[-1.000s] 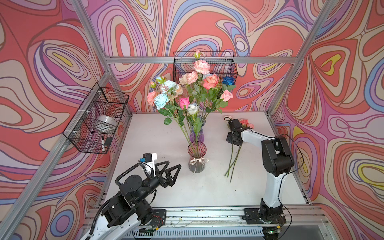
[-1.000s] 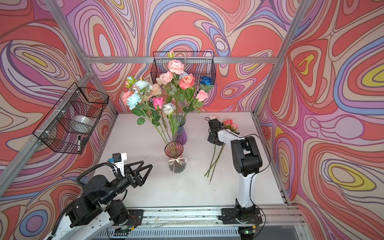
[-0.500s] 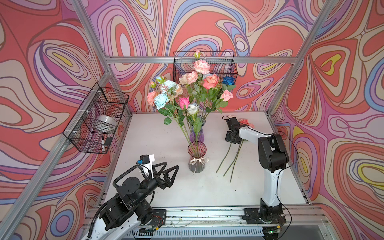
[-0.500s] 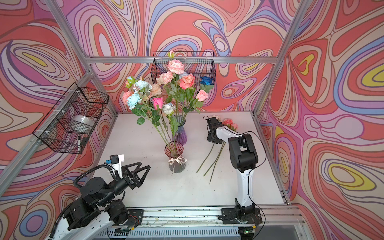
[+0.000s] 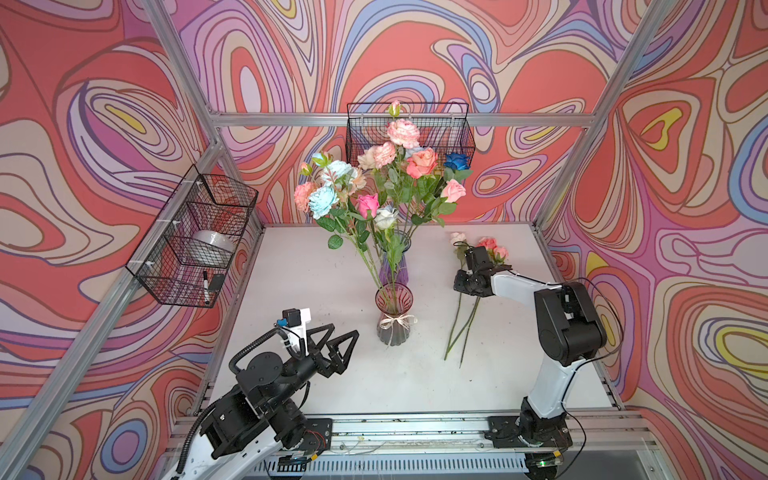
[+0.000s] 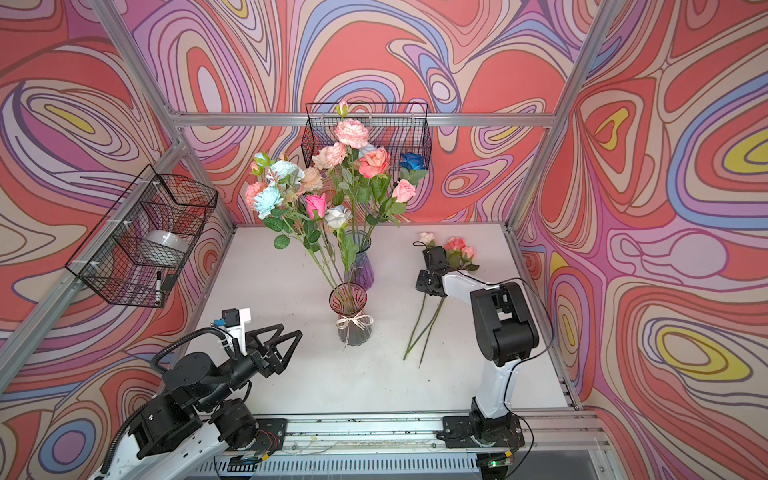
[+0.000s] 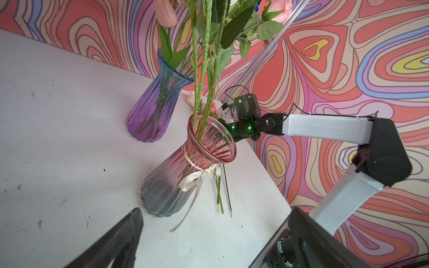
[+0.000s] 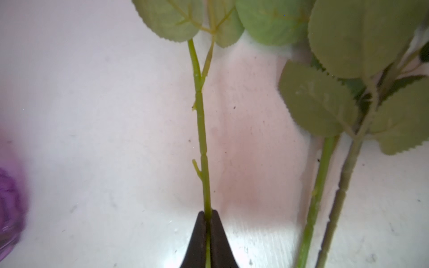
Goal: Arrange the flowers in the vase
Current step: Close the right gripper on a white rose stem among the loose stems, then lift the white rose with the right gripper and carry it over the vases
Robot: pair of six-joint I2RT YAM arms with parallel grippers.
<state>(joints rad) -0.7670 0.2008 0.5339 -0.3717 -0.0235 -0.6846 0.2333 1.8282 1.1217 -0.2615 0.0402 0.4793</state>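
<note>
A pink-to-grey glass vase (image 5: 394, 316) with a ribbon bow stands mid-table and holds several tall flowers (image 5: 376, 195). Three loose flowers (image 5: 492, 246) lie on the table to its right, stems pointing toward the front. My right gripper (image 8: 208, 214) reaches down over them and is shut on one thin green stem (image 8: 201, 130); two other stems (image 8: 321, 176) lie beside it. In both top views its fingertips are hidden under the wrist (image 5: 471, 280). My left gripper (image 5: 345, 330) hovers open and empty, front left of the vase (image 7: 185, 167).
A purple vase (image 5: 394, 268) with more flowers stands just behind the pink one. Wire baskets hang on the left wall (image 5: 195, 245) and back wall (image 5: 409, 129). Metal frame posts edge the white table (image 5: 316, 291).
The right gripper has closed onto the stem, and its wrist shifted slightly over the loose flowers. The left arm stays about where it was, still open.
</note>
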